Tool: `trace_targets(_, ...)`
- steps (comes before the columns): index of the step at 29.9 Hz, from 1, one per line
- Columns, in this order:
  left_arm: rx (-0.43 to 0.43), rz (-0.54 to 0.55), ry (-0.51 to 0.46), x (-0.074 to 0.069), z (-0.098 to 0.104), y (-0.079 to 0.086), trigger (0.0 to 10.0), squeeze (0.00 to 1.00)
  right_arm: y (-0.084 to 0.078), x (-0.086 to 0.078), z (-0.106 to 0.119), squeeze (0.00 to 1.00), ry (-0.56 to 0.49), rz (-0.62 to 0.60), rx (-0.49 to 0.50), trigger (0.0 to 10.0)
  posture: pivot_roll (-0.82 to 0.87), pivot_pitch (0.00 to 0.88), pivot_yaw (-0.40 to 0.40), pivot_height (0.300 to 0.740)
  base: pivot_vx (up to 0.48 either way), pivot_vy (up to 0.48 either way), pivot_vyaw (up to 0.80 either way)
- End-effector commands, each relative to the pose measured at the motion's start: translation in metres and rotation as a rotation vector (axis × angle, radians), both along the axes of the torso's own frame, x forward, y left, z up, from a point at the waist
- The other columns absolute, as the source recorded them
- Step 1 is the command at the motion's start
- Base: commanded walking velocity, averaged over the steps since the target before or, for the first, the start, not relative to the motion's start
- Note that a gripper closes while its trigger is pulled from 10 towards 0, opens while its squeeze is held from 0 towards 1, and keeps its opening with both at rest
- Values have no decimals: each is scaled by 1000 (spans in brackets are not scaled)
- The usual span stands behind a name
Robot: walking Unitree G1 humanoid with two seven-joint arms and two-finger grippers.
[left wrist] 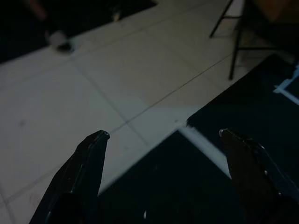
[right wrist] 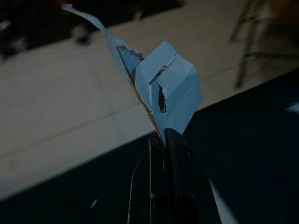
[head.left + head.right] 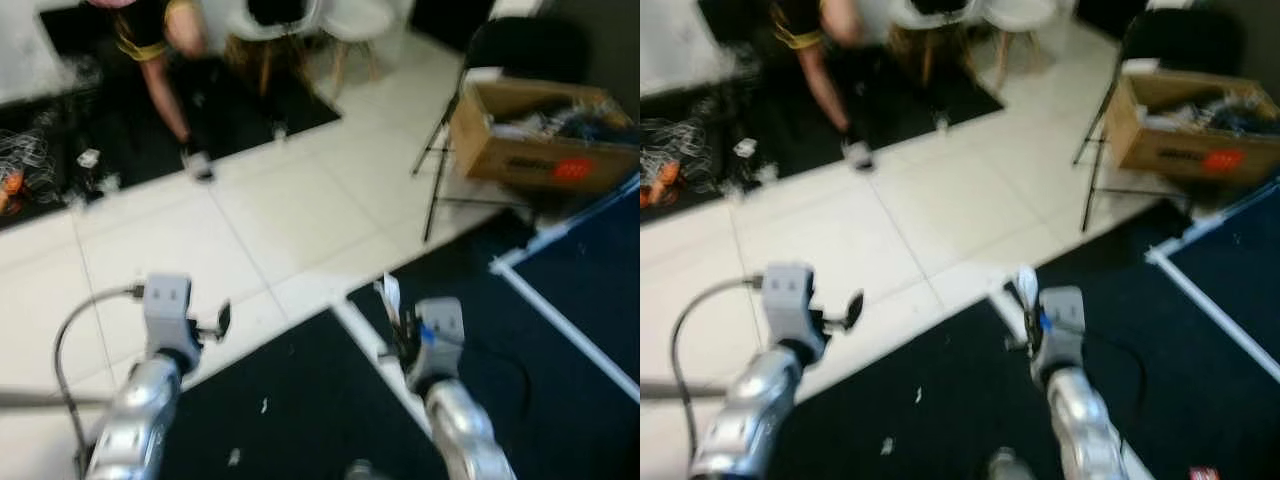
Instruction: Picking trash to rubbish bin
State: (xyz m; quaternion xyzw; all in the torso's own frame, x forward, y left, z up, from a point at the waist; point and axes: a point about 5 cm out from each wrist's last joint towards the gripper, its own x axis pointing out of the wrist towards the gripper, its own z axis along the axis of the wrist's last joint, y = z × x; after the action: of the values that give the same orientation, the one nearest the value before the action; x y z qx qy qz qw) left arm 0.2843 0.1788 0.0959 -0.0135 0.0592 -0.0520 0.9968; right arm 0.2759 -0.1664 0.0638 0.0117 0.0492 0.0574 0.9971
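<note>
White tile floor (image 3: 300, 215) w/ black mats (image 3: 300, 410); small white scraps (image 3: 264, 405) on near mat. Left gripper (image 1: 163, 135) raised over mat edge, fingers wide apart, nothing between. Right gripper (image 2: 164, 135) over white strip btwn mats, fingers pinched tight on torn white paper scrap (image 2: 163, 88), scrap sticking up. Farther right: cardboard box (image 3: 540, 135) on black folding chair (image 3: 480, 120). Far left: person's leg (image 3: 170, 90), shoe on tile by far mat edge.

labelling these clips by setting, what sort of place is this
Probably an indoor workroom or test space rather than a lived-in home: white tile floor with dark mats, a cardboard box on a folding chair.
</note>
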Motion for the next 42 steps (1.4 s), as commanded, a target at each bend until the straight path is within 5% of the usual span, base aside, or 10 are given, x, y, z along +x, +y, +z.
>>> trace_targets(1, -1, 9, 44, -6, -12, 4, 10000, 0, 0, -4, -6, 0, 16, -3, 9, 10000, 20, 161, 10, 740, 0, 0, -800)
trace_targets(42, -25, 39, 21, 3, -9, 5, 10000, 0, -2, 10, 2, 0, -19, -48, 82, 10000, 33, 126, 13, 740, 0, 0, -800)
